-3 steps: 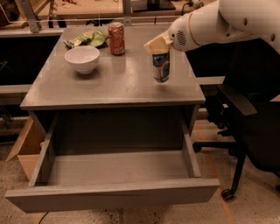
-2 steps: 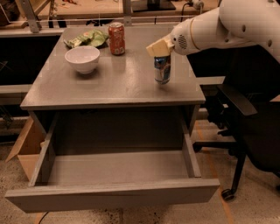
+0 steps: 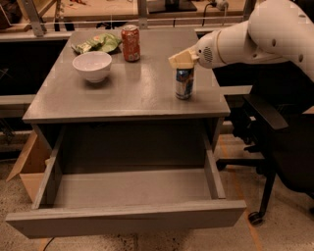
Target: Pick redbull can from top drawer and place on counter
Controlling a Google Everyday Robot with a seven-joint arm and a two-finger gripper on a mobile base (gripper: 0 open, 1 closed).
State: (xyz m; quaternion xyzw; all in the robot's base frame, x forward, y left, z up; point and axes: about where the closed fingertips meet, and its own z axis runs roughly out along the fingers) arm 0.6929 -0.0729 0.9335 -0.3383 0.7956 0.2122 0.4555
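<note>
The floor is pale and speckled, with an orange line at 4 o'clock. A black office chair on castors stands at 3 o'clock. An open cardboard box lies at 8 o'clock. A wooden bench with metal posts runs along 12 o'clock. Lighting is dim and warm. The claw sits at 1 o'clock, over the worktop.

The cream-tan end effector is at the top of the slim blue-and-silver metal can on the matte grey flat desk; round white bowl, orange-red soda can, wide plain grey drawer.
</note>
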